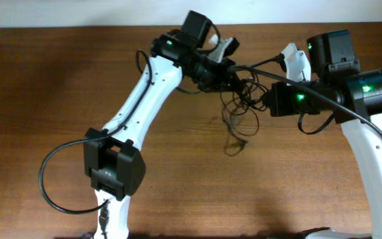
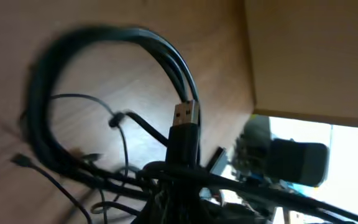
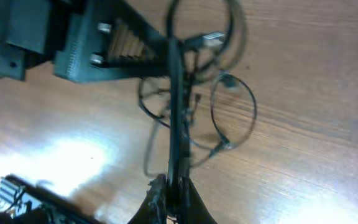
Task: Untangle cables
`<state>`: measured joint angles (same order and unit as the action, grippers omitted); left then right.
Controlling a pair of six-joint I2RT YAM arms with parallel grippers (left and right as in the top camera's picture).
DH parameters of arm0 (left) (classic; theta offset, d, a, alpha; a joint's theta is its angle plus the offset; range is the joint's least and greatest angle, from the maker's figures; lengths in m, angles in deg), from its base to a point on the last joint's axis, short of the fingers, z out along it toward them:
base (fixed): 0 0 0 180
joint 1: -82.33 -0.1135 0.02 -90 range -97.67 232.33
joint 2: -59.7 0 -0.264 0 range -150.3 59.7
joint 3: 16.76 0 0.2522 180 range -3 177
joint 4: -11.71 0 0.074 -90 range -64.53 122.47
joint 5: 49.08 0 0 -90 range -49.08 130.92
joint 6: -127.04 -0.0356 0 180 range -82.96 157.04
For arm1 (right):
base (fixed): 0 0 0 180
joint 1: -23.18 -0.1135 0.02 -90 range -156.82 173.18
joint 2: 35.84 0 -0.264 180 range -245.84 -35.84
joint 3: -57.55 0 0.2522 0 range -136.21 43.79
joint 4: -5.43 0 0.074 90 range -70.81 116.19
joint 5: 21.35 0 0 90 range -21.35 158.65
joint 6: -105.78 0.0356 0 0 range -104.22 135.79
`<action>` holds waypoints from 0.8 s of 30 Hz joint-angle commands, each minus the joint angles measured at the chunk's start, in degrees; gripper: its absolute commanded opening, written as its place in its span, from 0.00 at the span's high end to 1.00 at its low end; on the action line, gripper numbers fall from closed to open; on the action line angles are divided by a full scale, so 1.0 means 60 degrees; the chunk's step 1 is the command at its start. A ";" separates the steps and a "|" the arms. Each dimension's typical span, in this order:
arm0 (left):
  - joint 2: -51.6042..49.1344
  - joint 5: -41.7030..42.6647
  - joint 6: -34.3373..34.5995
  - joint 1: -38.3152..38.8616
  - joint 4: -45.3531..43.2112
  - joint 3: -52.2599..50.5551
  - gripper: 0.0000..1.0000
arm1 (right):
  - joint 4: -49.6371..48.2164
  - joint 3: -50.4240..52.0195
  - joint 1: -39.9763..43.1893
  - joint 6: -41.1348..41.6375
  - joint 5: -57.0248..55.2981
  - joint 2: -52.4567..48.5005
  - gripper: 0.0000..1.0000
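Observation:
The cables (image 1: 239, 109) are a tangle of thin black cords held above the wooden table between my two grippers. My left gripper (image 1: 233, 74) is shut on the bundle. In the left wrist view its jaws (image 2: 179, 202) are buried in the cords, with a silver USB plug (image 2: 185, 114) standing up above them and a thick loop of cord (image 2: 104, 37) arching over. My right gripper (image 1: 263, 98) is shut on one black cord (image 3: 176, 112). In the right wrist view its fingers (image 3: 174, 198) pinch that cord, which runs taut up to the left gripper (image 3: 117, 43). Loose loops (image 3: 232, 106) hang beside it.
The brown wooden table (image 1: 58, 86) lies under both arms. The cable tangle casts a shadow (image 1: 234, 145) on it. The arms' own thick black cables (image 1: 58, 179) loop near the left arm's base. A pale wall edge (image 1: 78, 13) runs along the back.

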<state>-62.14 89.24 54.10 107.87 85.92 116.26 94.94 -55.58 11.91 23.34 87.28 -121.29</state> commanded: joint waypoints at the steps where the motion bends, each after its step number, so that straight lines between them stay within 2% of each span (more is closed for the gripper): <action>1: 0.0007 -0.1195 -0.1402 -0.0790 0.0117 0.0011 1.00 | -0.0025 -0.0153 0.0069 0.1377 -0.0736 -0.0007 0.96; 2: 0.0087 -0.0889 -0.2113 -0.0889 0.0153 0.0033 1.00 | -0.0102 -0.0153 0.0069 0.1698 -0.0725 -0.0138 0.96; 5: 0.0652 0.1195 -0.5136 -0.1067 0.0455 0.0098 1.00 | -0.0528 -0.0153 0.0058 0.2612 -0.0707 -0.1009 0.96; 6: 0.0980 0.1322 -0.5748 -0.1082 0.0605 0.0098 1.00 | -0.0747 -0.0153 0.0062 0.2656 -0.0535 -0.1421 0.96; 11: 0.1953 -0.0018 -0.6131 -0.1071 0.1388 0.0098 1.00 | -0.1668 -0.0153 0.0062 0.2652 0.0499 -0.2415 0.96; 17: 0.2080 -0.1260 -0.7326 -0.0656 0.3810 -0.0117 1.00 | -0.4036 -0.0157 0.0069 0.3683 0.2116 -0.2535 0.96; 21: 0.2080 -0.1490 -0.7868 -0.0200 0.4229 -0.0310 1.00 | -0.4397 -0.0153 -0.0007 0.4328 0.1829 -0.2535 0.96; 24: 0.2135 -0.1249 -0.7970 -0.0084 0.3942 -0.0259 1.00 | -0.3617 -0.0153 -0.0055 0.4328 0.0601 -0.2535 0.95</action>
<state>-49.90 80.91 9.16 106.80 110.29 114.80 70.66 -55.69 11.85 47.58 96.96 -136.72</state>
